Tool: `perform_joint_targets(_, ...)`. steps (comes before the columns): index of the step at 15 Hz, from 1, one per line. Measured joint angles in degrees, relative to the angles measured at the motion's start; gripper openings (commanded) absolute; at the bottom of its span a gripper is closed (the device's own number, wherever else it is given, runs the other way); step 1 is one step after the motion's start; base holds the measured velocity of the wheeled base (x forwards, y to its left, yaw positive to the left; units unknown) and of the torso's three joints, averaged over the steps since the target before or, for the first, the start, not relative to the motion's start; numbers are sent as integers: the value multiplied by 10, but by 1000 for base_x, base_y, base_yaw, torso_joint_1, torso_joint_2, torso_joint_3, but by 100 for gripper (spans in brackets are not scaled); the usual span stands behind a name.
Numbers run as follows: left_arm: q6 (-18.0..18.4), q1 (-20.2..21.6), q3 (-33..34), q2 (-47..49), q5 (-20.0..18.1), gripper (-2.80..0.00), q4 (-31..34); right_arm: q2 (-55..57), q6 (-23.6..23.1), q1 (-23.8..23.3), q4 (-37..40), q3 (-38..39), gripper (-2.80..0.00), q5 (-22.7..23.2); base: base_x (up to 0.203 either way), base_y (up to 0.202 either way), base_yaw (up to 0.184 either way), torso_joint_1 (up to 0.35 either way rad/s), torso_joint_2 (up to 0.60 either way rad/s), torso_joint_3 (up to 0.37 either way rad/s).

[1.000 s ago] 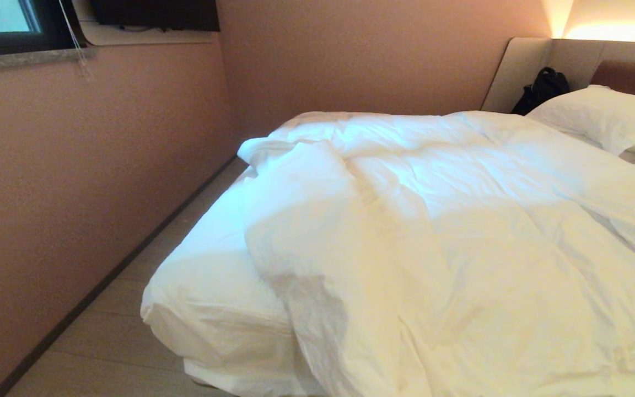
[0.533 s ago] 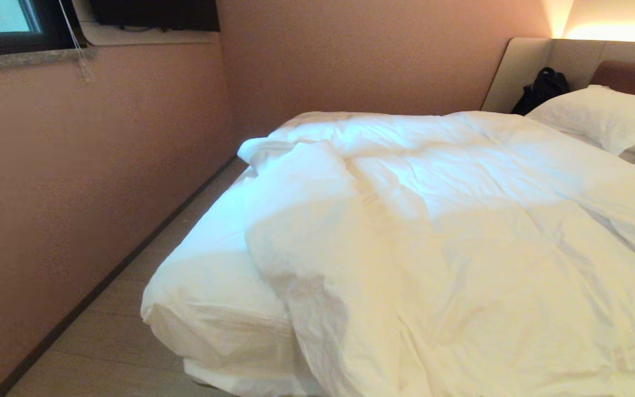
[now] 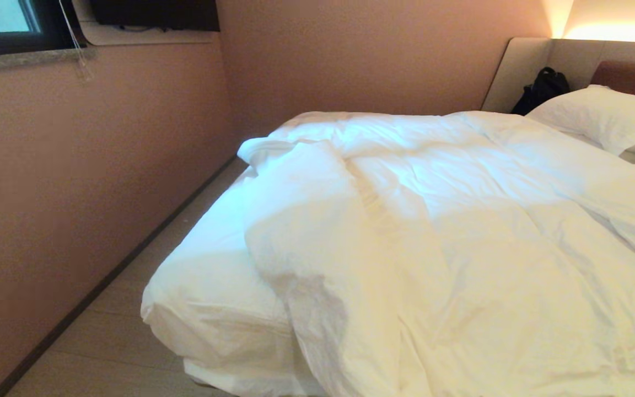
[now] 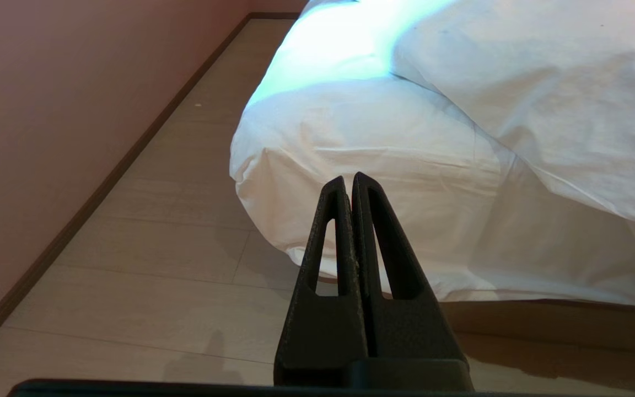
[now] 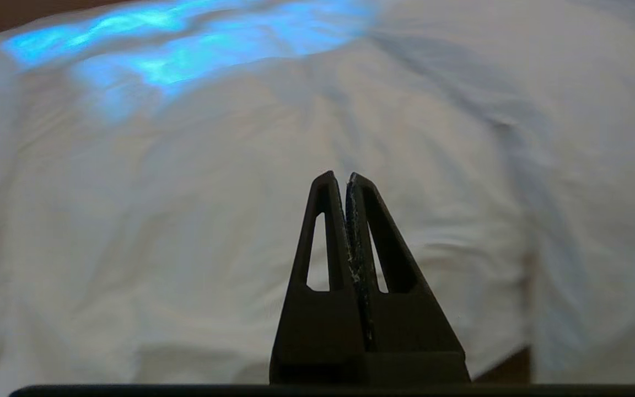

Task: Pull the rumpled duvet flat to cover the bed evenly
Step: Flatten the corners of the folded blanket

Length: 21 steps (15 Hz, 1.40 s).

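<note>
The white duvet (image 3: pixel 450 231) lies rumpled over most of the bed (image 3: pixel 207 309), bunched in a fold toward the left side and hanging over the near side. A strip of bare sheet shows along the bed's left edge and near corner. Neither arm appears in the head view. My left gripper (image 4: pixel 349 179) is shut and empty, held low in front of the sheeted mattress corner (image 4: pixel 317 143), above the floor. My right gripper (image 5: pixel 341 177) is shut and empty, pointing at the duvet (image 5: pixel 185 220) hanging at the near side of the bed.
Pillows (image 3: pixel 604 118) lie at the headboard (image 3: pixel 538 66), with a black bag (image 3: pixel 541 88) beside them. A pink wall (image 3: pixel 75 165) runs close along the bed's left side, leaving a narrow strip of floor (image 3: pixel 108 342). The wooden base (image 4: pixel 560 325) shows under the mattress.
Nothing has moved in the head view; the duvet and bed lie as before.
</note>
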Motion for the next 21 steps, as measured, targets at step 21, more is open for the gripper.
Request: perform_joint_targets(21,0,0,0,0,0,-280,0,0,-47,0,-26,64,-280,217,0,0,0,0,0,0)
